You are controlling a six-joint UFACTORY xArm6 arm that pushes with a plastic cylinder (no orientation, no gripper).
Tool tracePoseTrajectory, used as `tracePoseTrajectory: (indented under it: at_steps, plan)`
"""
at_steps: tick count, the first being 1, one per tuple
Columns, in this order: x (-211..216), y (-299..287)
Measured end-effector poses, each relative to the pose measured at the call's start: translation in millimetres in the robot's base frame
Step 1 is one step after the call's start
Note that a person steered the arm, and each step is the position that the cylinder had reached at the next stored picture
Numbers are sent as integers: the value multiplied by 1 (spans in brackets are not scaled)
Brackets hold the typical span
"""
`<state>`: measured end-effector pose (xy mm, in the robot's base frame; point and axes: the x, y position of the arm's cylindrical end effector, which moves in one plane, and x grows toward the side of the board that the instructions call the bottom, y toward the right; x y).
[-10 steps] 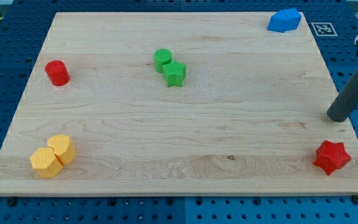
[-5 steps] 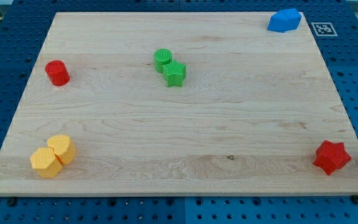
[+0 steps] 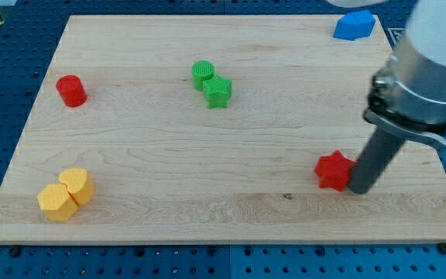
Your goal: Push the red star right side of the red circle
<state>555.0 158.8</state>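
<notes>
The red star (image 3: pixel 334 170) lies toward the table's (image 3: pixel 231 217) bottom right corner, well in from the right edge; my tip (image 3: pixel 358 188) touches the star's right side, the dark rod rising up and to the right from it; no pincer is fitted, so none shows. The red circle (image 3: pixel 72 91) stands near the left edge, well apart from the star; a green circle (image 3: pixel 203 74) and green star (image 3: pixel 217 91) touch near the top middle; two yellow blocks (image 3: pixel 66 194) sit together in the bottom left corner; two blue blocks rest together at the top right corner.

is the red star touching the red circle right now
No, the red star sits near the view's bottom right against my tip, while the red circle stands far off at the view's left.
</notes>
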Motion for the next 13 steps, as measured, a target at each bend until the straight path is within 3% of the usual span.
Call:
tracePoseTrajectory:
  at_steps: [2, 4, 5, 6, 7, 13]
  plan:
    - [-25, -82]
    - [-47, -111]
    - [-35, -89]
    - [-41, -49]
    - [-54, -45]
    - [-127, -214]
